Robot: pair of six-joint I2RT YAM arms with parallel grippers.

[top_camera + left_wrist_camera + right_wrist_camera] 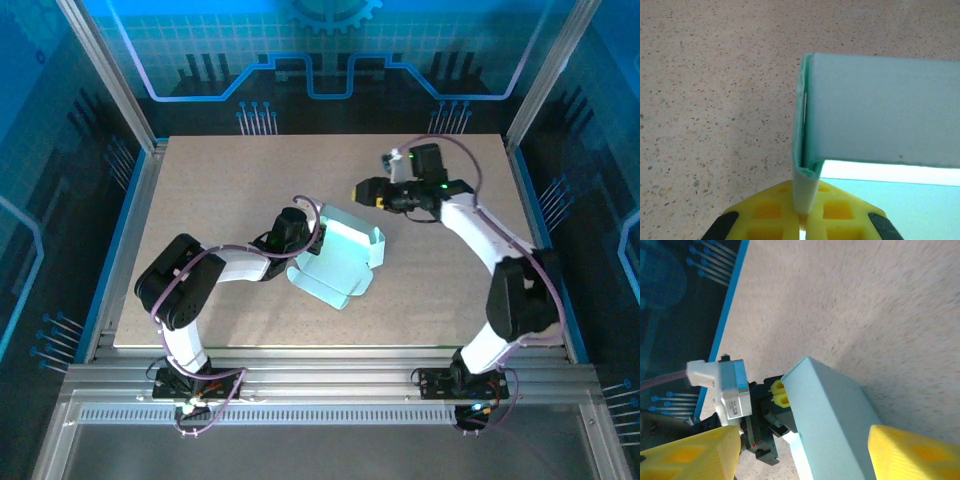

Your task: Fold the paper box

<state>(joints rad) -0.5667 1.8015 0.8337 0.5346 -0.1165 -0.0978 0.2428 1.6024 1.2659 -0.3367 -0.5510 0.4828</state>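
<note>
On worktop (200,190): left gripper (297,232) clamps paper box (340,258) at eleven o'clock; right gripper (366,190), spread and empty, near its one o'clock.

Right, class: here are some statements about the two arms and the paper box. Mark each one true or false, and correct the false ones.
1. The left gripper is shut on one upright wall of the paper box. True.
2. The right gripper is clamped on the box. False: its fingers stand wide apart and, in the top view, it is clear of the box.
3. The box lies as a completely flat blank. False: some of its walls are already folded up.
4. The box sits near the middle of the speckled table. True.
</note>
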